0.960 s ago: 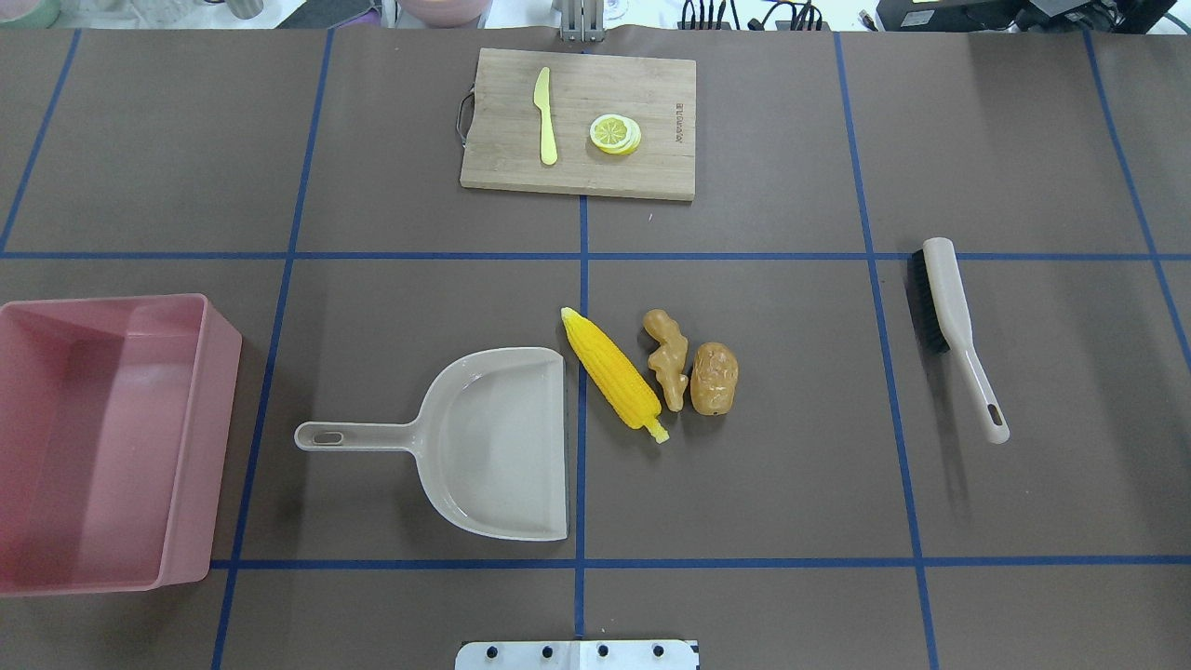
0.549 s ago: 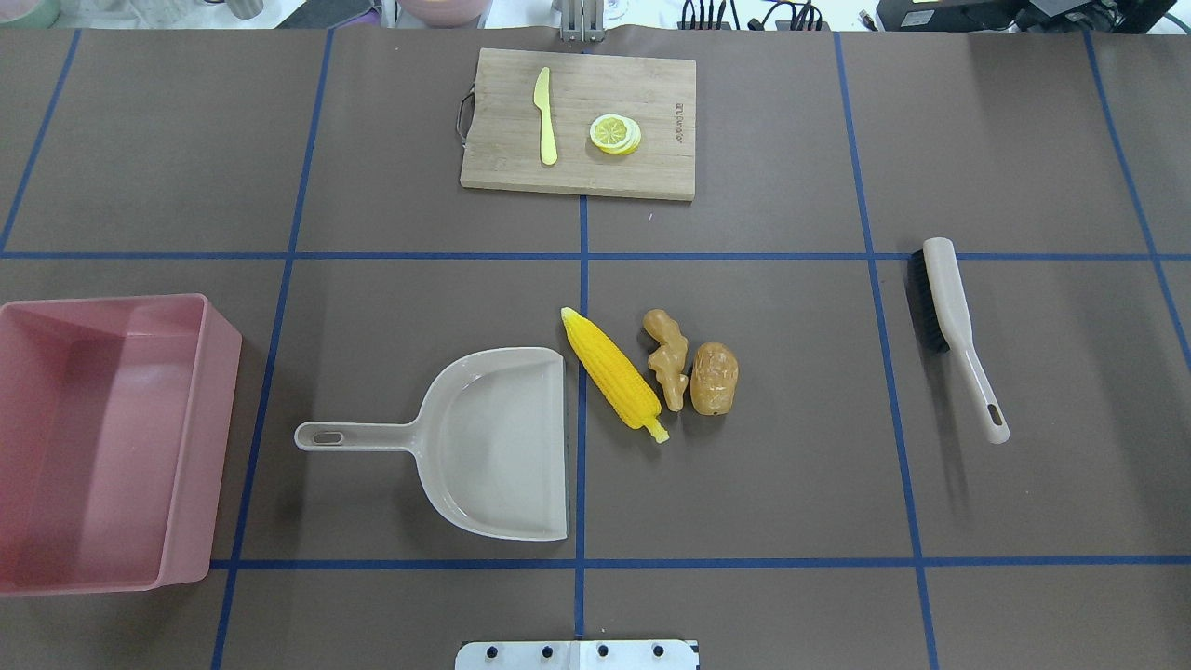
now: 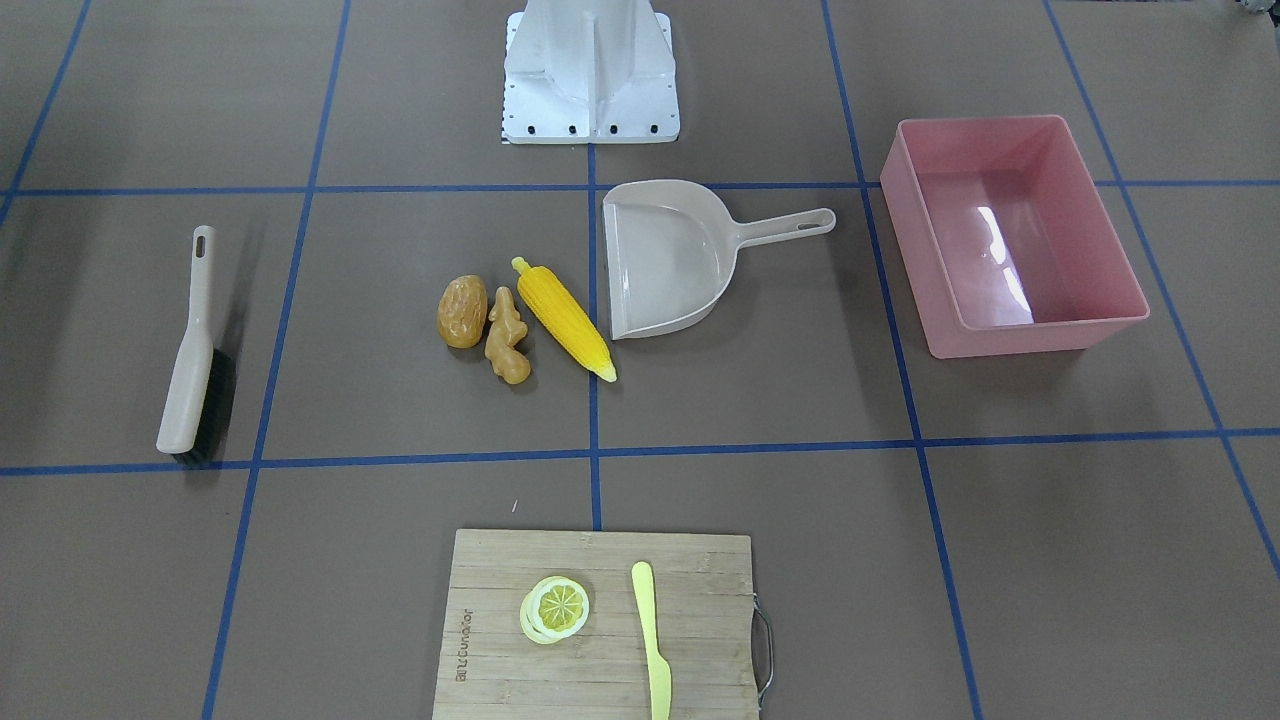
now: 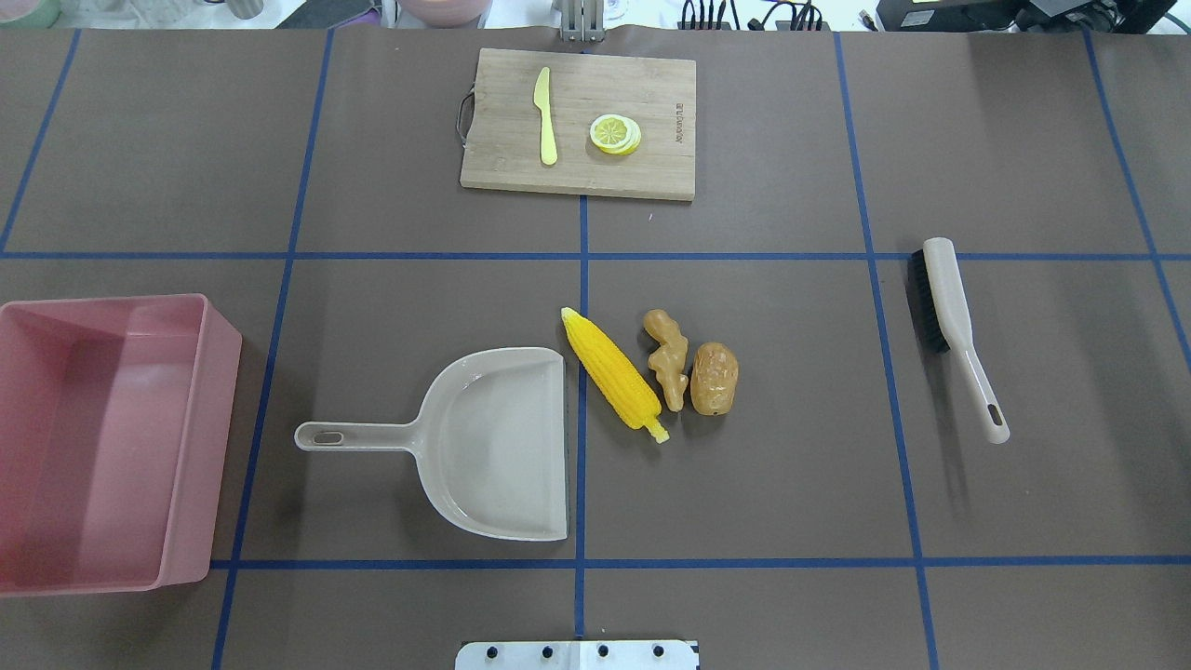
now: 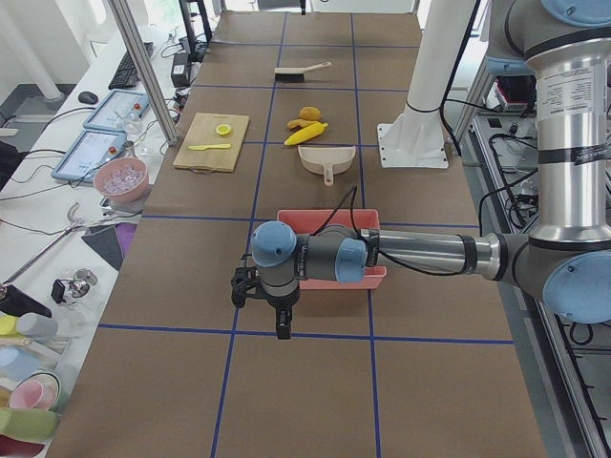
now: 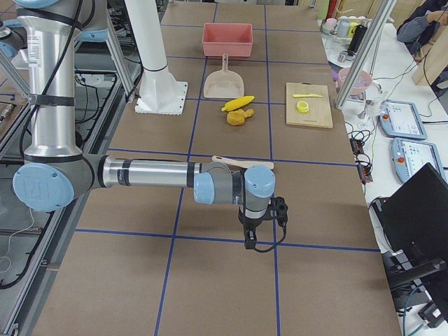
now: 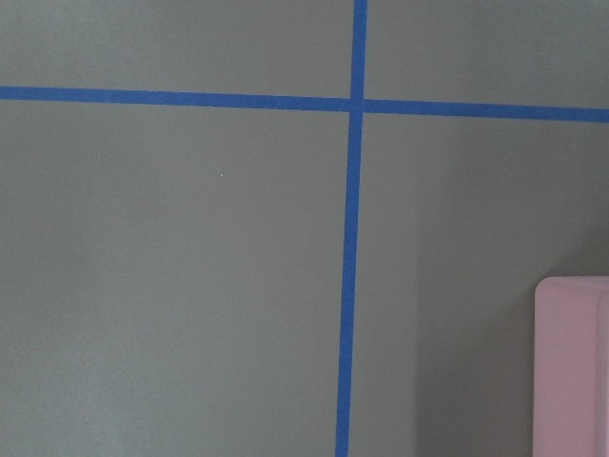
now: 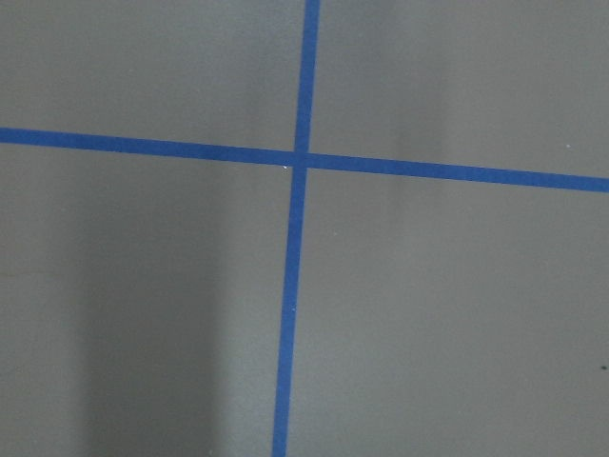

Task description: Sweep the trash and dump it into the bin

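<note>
1. The overhead and front views show the table [image 4: 791,465] layout but no arm. Only the side views show the arms: the left claw [image 5: 283,324] appears in the left side view alone, the right claw [image 6: 250,238] in the right side view and at the top edge of the left one.
2. From those side views I cannot tell whether either claw is wide or narrow. Neither seems to hold anything.
3. The left wrist view shows crossed blue tape and a pink corner of the bin [image 7: 571,367] at its lower right. The right wrist view shows only crossed tape on the brown table.
4. Counts:
   - Three pieces of trash: one corn [image 4: 614,372], one ginger [image 4: 668,358] and one potato [image 4: 715,377].
   - One bin [image 4: 209,447], one dustpan [image 4: 502,447] and one brush [image 4: 949,316].
   - One board [image 4: 642,84], carrying one knife [image 4: 545,116] and a small stack of lemon slices [image 4: 615,133].
5. The trash lies mid-table in a close row. The corn is just beside the dustpan's open lip, the ginger comes next, and the potato is outermost, towards the brush.
6. The bin stands at the robot's left, beyond the dustpan handle, with nothing in it.
7. The left claw hangs high over the table just past the bin's outer side, so the bin and dustpan lie between it and the trash, well apart.
8. The right claw hangs beyond the brush, which lies between it and the trash, also well apart.
</note>
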